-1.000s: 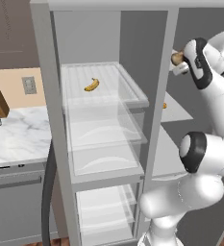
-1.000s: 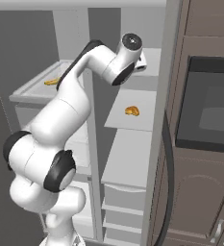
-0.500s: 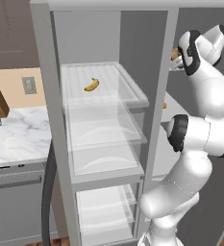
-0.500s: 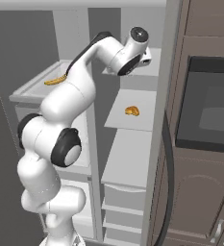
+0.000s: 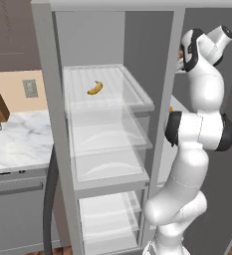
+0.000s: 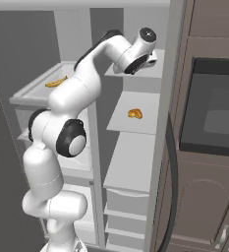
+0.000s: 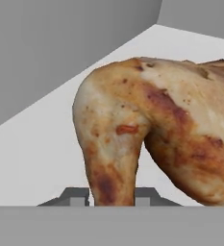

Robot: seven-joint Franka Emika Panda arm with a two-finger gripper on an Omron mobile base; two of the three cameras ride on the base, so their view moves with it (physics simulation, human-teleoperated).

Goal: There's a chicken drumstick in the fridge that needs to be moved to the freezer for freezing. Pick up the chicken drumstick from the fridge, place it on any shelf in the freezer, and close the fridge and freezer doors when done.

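hand [image 7: 111, 197] grips chicken drumstick [image 7: 152, 144] | over shelf [image 6: 157, 69] (hand view: close-up)

No text, label, brand or number could be read anywhere. The fridge [image 5: 107, 124] carried no markings. The wall oven [image 6: 212, 108] beside it showed none either
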